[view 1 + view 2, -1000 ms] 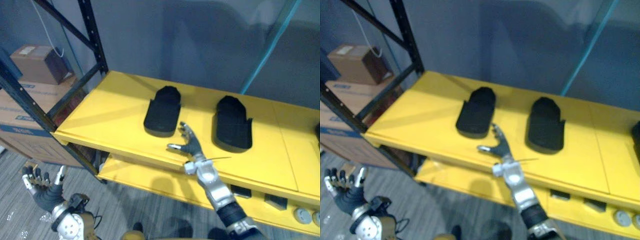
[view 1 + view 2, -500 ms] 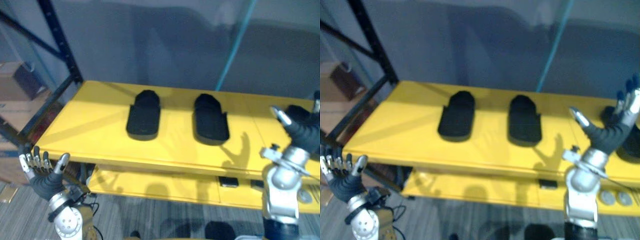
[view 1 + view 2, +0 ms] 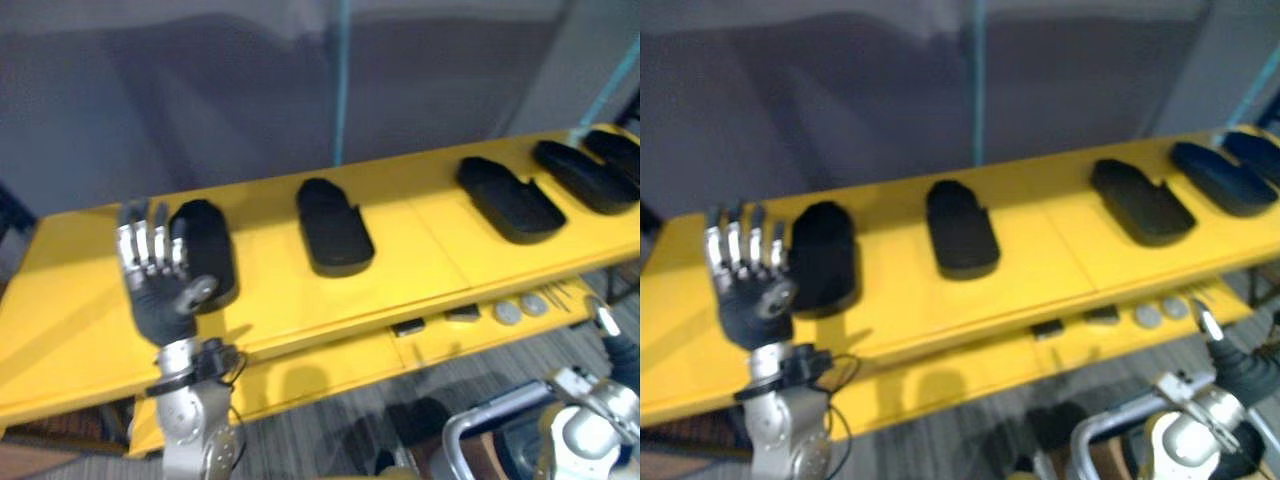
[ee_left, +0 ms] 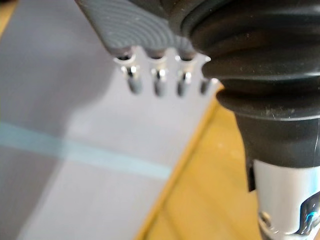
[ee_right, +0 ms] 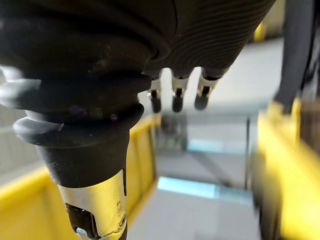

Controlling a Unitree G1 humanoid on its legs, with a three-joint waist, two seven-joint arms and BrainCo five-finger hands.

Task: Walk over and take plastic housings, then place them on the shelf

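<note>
The yellow shelf [image 3: 420, 270] is brightly and evenly lit from above, its top palest toward the right end. The black housings [image 3: 335, 228] stay matt, each with a thin soft shadow at its base. The left hand [image 3: 160, 295] throws a faint shadow toward the shelf's front edge and a darker one on the lower shelf [image 3: 330, 365]. The grey wall [image 3: 200, 120] behind is dim, crossed by broad soft shadows. Small glints sit on the silver fingers [image 4: 132, 80].

Grey wall [image 3: 200, 100] at back. Teal upright post [image 3: 341, 90] in front of it, and a second teal bar [image 3: 610, 90] slanting at far right. Low down are two round silver discs [image 3: 508, 313] side by side, with two small dark blocks [image 3: 407, 326] left of them. Grey wood-plank floor [image 3: 330, 430] below.
</note>
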